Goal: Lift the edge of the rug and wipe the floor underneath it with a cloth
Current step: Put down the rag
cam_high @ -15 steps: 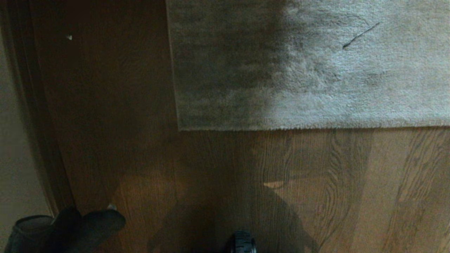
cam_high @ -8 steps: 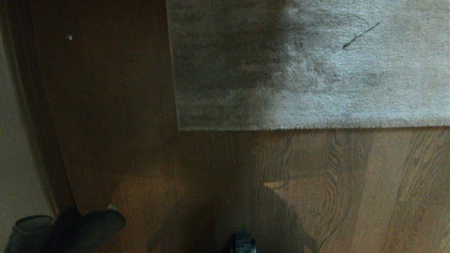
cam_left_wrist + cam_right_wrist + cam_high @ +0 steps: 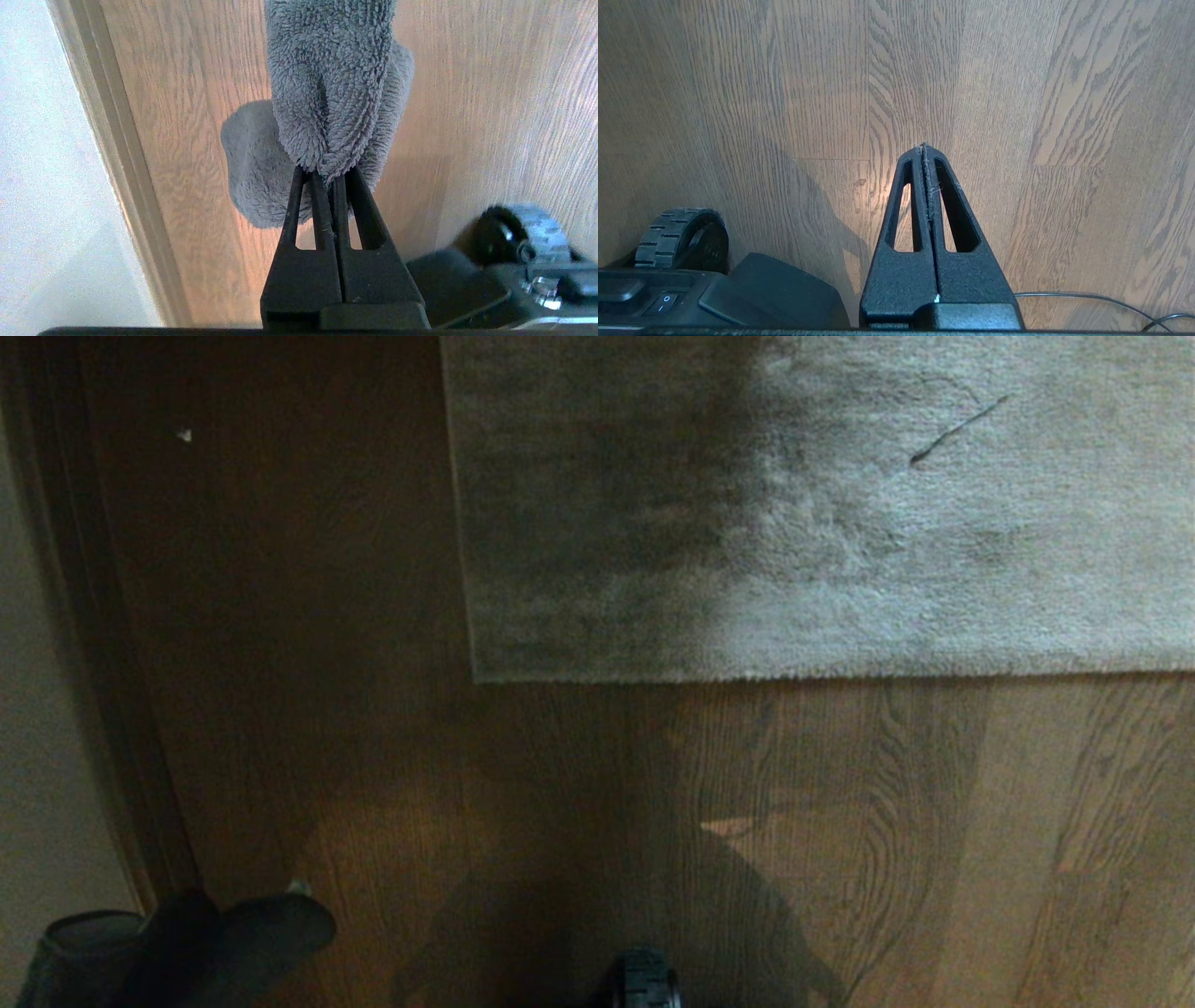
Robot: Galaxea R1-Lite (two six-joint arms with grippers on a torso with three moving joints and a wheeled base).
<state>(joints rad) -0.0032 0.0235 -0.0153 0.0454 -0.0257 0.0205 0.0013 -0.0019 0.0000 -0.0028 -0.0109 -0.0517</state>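
Rug (image 3: 840, 523) lies flat on plank floor (image 3: 934, 821); left gripper (image 3: 327, 175) pinches cloth (image 3: 331, 84), right gripper (image 3: 923, 148) closed empty.

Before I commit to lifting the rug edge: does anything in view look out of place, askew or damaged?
Mostly tidy. The rug lies flat on the floor, hem straight. Two small oddities: a thin dark strand lying on the pile toward the rug's right, and a pale speck on the floor left of the rug. The cloth hangs from the left gripper.

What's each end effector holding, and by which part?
Left end effector: cloth, pinched at a bunched fold, rest hanging free. Right end effector: shut, empty.
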